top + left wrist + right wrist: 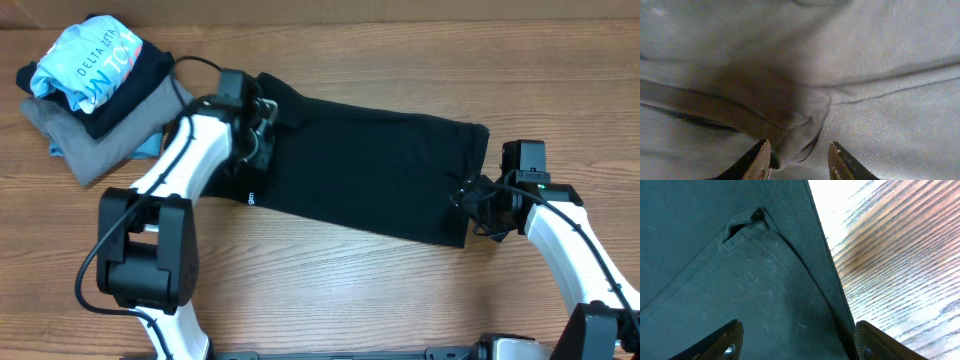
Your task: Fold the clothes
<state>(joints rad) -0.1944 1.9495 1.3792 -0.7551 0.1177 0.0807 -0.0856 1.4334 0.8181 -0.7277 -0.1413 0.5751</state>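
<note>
A wood-grain table fills the view, with cloth and two arms on it. The black garment lies across the middle as one long flat band, running from left to right. Its small white logo sits by the near hem at the left. The band looks narrowed lengthwise. My judgement is that the next fold brings one end over the other, which would explain an arm posted at each end.

The left gripper is moving just above the left end of the band. Its jaws are parted, and a small ridge of bunched cloth lies below them. It reads as a loose wrinkle rather than a pinch, and nothing is lifted there.

The right gripper sits at the right end, just where cloth meets wood. Its jaws are spread wide, and the garment's edge runs between them, with a seam further up. The cloth lies flat under it, so it holds nothing, but the position suits taking that edge.

At far left, beside the band's end and out of the fold's path, is a pile. A light-blue shirt lies on top and a grey garment at the bottom, with dark cloth between. Kept to that corner, it leaves the middle free for folding.
</note>
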